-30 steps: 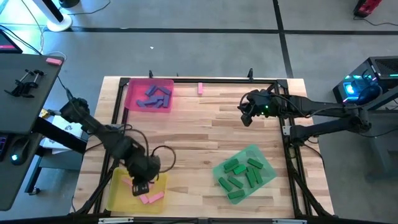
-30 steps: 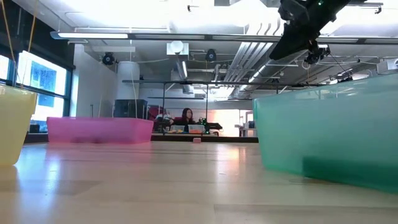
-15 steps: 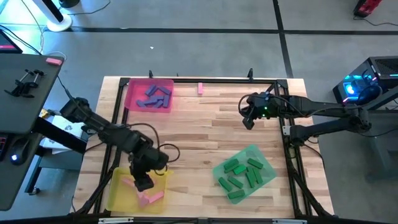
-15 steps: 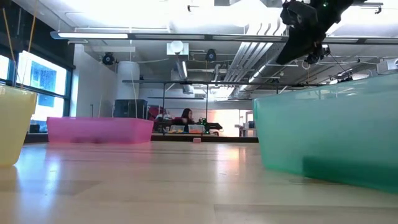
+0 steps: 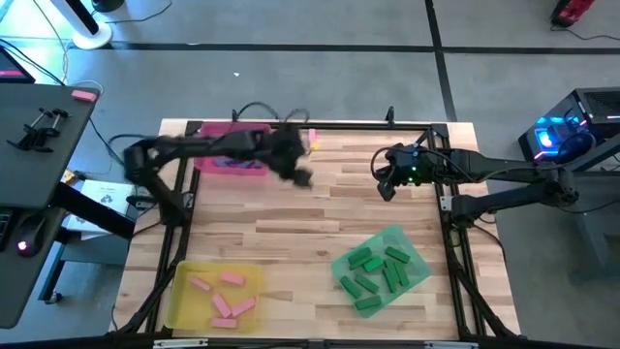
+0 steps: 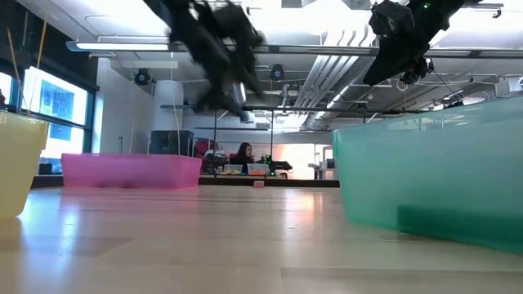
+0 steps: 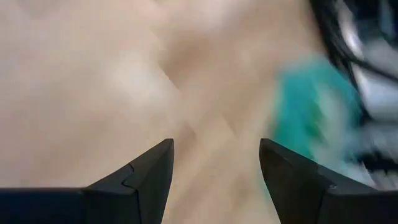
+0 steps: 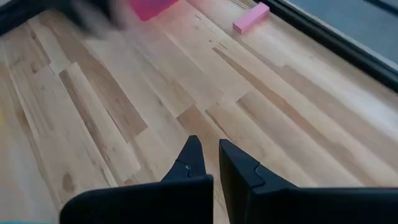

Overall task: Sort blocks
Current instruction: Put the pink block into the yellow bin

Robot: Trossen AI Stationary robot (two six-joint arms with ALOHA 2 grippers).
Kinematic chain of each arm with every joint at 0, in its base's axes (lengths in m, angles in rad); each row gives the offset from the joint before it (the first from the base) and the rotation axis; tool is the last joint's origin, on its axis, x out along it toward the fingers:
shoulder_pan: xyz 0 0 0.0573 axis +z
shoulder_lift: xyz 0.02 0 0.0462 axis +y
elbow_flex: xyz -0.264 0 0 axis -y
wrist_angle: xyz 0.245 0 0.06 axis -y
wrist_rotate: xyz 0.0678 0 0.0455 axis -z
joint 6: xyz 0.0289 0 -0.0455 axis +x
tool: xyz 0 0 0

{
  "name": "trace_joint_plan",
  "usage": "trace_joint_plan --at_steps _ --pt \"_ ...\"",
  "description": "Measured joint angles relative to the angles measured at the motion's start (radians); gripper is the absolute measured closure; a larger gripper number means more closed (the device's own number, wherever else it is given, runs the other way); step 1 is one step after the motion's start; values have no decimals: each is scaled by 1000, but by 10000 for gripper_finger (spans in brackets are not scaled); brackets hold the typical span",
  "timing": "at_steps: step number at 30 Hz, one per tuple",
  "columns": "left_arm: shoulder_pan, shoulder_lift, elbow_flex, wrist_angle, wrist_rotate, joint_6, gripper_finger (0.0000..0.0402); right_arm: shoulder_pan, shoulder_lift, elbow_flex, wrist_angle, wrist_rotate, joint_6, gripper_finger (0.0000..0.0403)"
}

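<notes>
A lone pink block (image 5: pixel 312 138) lies flat on the wood near the table's far edge; the right wrist view also shows this pink block (image 8: pixel 251 18). My left gripper (image 5: pixel 302 177) hangs blurred above the table, just right of the pink tray (image 5: pixel 205 160), which holds purple blocks (image 5: pixel 237 152). In its own wrist view my left gripper (image 7: pixel 214 155) is open with nothing between the fingers. My right gripper (image 5: pixel 386 186) hangs shut and empty over the far right of the table. Pink blocks (image 5: pixel 223 302) lie in the yellow tray (image 5: pixel 177 305). Green blocks (image 5: pixel 373 269) lie in the green tray (image 5: pixel 415 276).
A black frame (image 5: pixel 339 124) runs along the table's far edge and down both sides. Bare wood (image 5: pixel 291 233) lies between the three trays. In the low view the green tray's wall (image 6: pixel 433 180) stands close at the right. A person sits far back in the room (image 6: pixel 245 153).
My left gripper has left the yellow tray at the near left and swung fast across the table toward the far edge. It now hangs beside the pink tray. The pink blocks it covered in the yellow tray now show.
</notes>
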Motion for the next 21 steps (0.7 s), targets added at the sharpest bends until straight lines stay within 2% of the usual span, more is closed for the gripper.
trace_joint_plan --at_steps 2,7,13,17,21 --pt "69 113 69 8 -55 21 179 0 0 0 -4 0 38 403" --pt "191 390 374 -188 -171 151 179 0 0 0 6 8 130 403" --pt "250 605 748 -387 -377 298 179 0 0 0 17 10 200 403" --pt "280 716 884 -470 -377 312 179 0 0 0 19 13 252 403" --pt "300 792 930 -529 -377 295 179 0 0 0 26 36 272 403"
